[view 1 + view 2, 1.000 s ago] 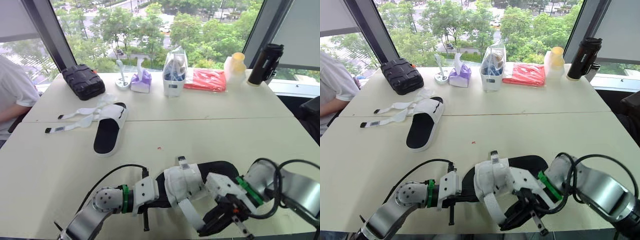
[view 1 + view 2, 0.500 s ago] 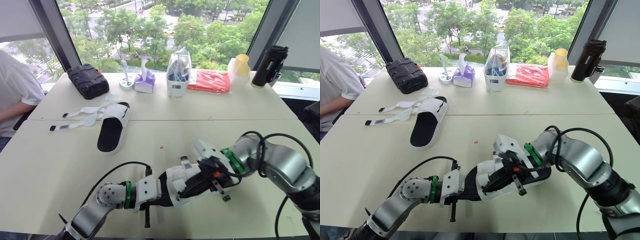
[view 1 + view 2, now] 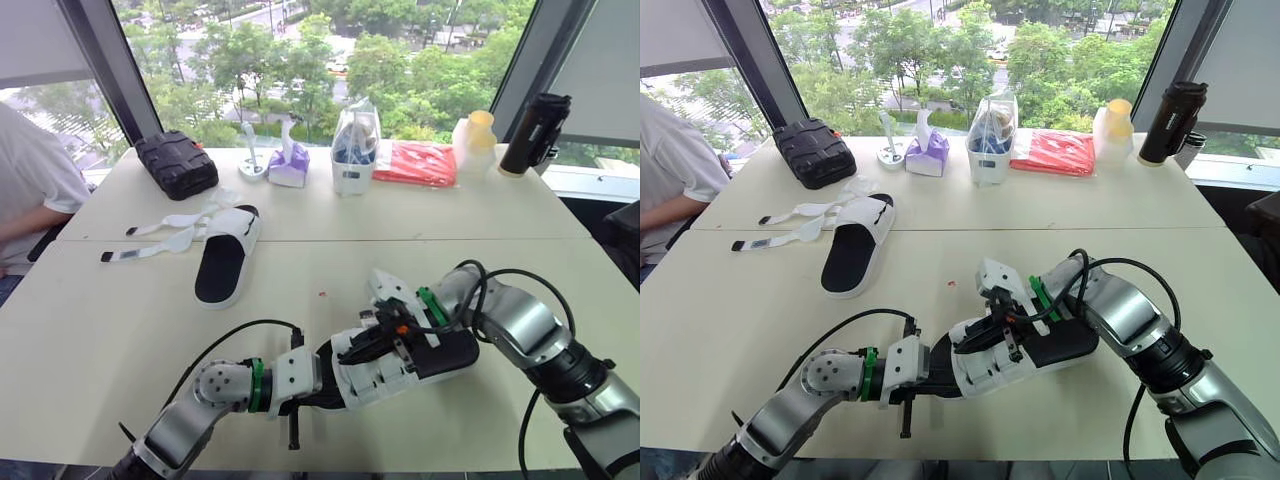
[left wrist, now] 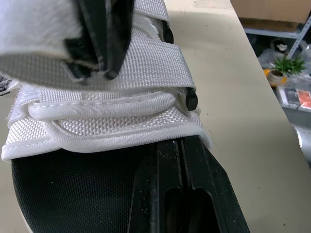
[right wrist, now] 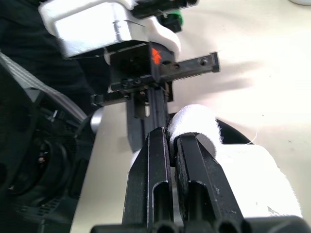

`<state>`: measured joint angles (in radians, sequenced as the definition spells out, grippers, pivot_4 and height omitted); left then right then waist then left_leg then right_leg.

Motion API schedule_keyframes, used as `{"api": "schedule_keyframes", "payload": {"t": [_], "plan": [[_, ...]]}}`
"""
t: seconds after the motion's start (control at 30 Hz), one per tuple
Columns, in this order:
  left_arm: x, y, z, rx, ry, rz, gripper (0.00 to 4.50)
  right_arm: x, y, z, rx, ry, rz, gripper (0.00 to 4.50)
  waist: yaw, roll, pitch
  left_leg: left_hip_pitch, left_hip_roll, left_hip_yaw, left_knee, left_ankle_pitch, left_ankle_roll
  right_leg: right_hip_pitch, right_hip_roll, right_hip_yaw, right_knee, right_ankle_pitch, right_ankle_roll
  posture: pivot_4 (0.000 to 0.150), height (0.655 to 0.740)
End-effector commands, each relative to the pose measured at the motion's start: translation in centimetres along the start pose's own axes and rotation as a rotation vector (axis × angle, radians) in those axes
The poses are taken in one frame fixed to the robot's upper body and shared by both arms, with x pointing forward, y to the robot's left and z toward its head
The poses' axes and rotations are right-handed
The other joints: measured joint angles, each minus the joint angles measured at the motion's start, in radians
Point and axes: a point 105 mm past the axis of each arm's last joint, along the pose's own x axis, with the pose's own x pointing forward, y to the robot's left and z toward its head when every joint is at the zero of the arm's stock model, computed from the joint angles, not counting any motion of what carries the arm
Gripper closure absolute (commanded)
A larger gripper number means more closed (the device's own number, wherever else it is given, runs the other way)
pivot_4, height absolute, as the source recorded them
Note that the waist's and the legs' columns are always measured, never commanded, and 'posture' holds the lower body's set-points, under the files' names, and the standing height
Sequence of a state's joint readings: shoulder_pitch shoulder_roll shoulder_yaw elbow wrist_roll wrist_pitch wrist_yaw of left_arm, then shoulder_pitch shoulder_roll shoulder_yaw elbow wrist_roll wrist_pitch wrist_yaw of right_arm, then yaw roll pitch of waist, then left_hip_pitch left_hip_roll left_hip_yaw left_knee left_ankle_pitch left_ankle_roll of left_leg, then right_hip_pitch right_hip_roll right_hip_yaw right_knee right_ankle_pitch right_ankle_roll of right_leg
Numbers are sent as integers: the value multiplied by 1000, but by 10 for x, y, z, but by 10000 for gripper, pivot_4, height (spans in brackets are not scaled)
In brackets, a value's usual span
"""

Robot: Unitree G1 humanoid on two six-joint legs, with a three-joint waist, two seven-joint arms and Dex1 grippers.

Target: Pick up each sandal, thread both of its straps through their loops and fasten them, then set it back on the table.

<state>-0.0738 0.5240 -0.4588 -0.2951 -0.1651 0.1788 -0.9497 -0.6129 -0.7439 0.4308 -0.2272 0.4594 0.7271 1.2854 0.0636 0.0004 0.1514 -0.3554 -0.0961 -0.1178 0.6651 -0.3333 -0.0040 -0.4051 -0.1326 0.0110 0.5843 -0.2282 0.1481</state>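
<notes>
Item one: black-and-white sandal [image 3: 445, 352] at the near edge of the table [image 3: 500, 250], toe clamped in my left gripper [image 3: 318, 386], my right gripper [image 5: 170, 138] pinched tight on its white strap [image 5: 194, 121]. Item two: second sandal [image 3: 225, 262], flat on the table to my left, straps loose, end tags [image 3: 115, 256] too small to read.

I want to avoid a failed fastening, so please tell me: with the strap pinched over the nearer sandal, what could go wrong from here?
1. The right pincer grips the strap at a curled part; the strap may slip out before it lies flat.
2. The left pincer holds the near sandal by its toe end alone, so pressing could twist it loose.
</notes>
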Motion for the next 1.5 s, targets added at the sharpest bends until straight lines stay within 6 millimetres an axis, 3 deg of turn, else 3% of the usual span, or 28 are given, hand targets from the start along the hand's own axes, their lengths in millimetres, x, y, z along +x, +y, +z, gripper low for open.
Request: {"api": "schedule_keyframes", "payload": {"t": [0.03, 0.07, 0.17, 0.4, 0.57, 0.9, 1.07, 1.17, 1.4, 1.5], "plan": [[5, -22, -52, -131, 182, -54, 45000, -9, -18, 5, -39, 9, -118, 44815, -1, 0, 0, 0, 0, 0, 0, 1, 0, 0, 0, 0, 0, 0, 0, 1500, 7400], [4, -21, -51, -130, 183, -52, 45000, -9, -19, 4, -39, 8, -123, 44815, -1, 0, 0, 0, 0, 0, 0, 1, -1, 1, 0, 0, 0, 1, 0, 1500, 7400], [4, -19, -52, -127, 185, -45, 45000, -9, -23, 3, -29, 0, -136, 35777, -1, 0, 0, 2, 1, 0, 0, 3, -1, 1, 1, 0, 1, 1, 0, 1500, 7400], [2, -15, -52, -126, 187, -32, 45000, -2, -46, 3, -57, -10, -234, 1460, 0, 0, 0, 0, 0, -1, 0, 4, -1, 0, 1, 0, 2, 2, 0, 1500, 7400], [0, -13, -52, -124, 189, -24, 45000, 4, -64, 3, -73, -13, -298, 1460, 0, 0, 0, 0, 0, -1, 0, 5, -2, 0, 0, 0, 1, 2, 0, 1500, 7400], [-1, -11, -51, -120, 187, -13, 45000, 0, -41, 6, 90, -4, -81, 1460, -1, 0, 0, 0, 0, -1, 0, 4, -1, 0, 0, 0, 1, 2, -1, 1500, 7400], [0, -10, -51, -120, 185, -12, 45000, -1, -38, 9, 95, 6, -58, 1460, -1, 0, 0, 0, 0, -1, 0, 4, -1, 0, 0, 0, 1, 2, -1, 1500, 7400], [0, -10, -51, -119, 183, -11, 45000, -1, -39, 9, 94, 9, -56, 9344, -1, 0, 0, 0, 0, -1, 0, 4, -1, -1, 0, 0, 1, 2, -1, 1500, 7400], [0, -10, -52, -119, 182, -5, 45000, -1, -39, 10, 93, 12, -43, 44161, -1, 0, 0, 0, -1, -1, 0, 4, -1, -1, 0, 0, 1, 2, -1, 1500, 7400], [1, -11, -52, -119, 181, -3, 45000, -2, -38, 13, 87, 7, -40, 44671, 0, 0, 0, 0, -1, -1, 0, 4, -1, -1, 0, 0, 1, 2, -1, 1500, 7400]]}}
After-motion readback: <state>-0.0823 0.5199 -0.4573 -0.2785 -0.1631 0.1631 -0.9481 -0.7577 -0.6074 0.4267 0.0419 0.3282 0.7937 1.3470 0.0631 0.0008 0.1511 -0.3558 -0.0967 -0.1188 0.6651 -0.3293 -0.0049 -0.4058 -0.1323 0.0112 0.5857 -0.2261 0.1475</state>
